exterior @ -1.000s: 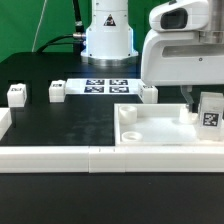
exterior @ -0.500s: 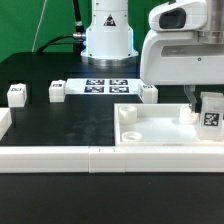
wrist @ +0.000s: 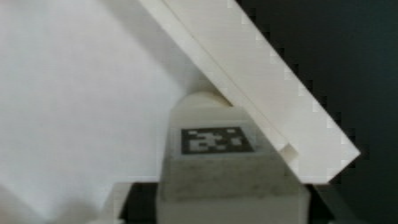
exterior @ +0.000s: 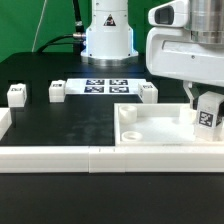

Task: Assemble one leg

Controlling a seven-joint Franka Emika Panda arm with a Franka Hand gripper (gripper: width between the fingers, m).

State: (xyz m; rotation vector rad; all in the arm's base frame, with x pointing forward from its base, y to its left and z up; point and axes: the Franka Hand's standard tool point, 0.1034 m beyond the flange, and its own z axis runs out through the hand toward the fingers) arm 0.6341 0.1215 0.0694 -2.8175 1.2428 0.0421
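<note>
Since a second ago your arm has turned its wrist at the right of the exterior view: the wrist housing sits at a new angle, and the leg it carries now is turned instead of standing square. Your fingers are clenched on that leg; in the wrist view the leg runs from the frame's centre down to the lower edge, tag facing the camera, though the dark fingers flanking it at the bottom are blurred, so the grasp looks firm rather than certain. The leg hangs at the right edge of the exterior frame, over the right end of the tray, at its near corner; whether its foot touches the tray you can't tell from here. In the wrist view the tray's raised wall crosses diagonally from top centre to lower right, just behind the leg.

Farther out on the black desk, three more legs stand apart: one at mid-left, one beside it, one just behind the tray. The marker board lies at upper centre, before the arm's base.
</note>
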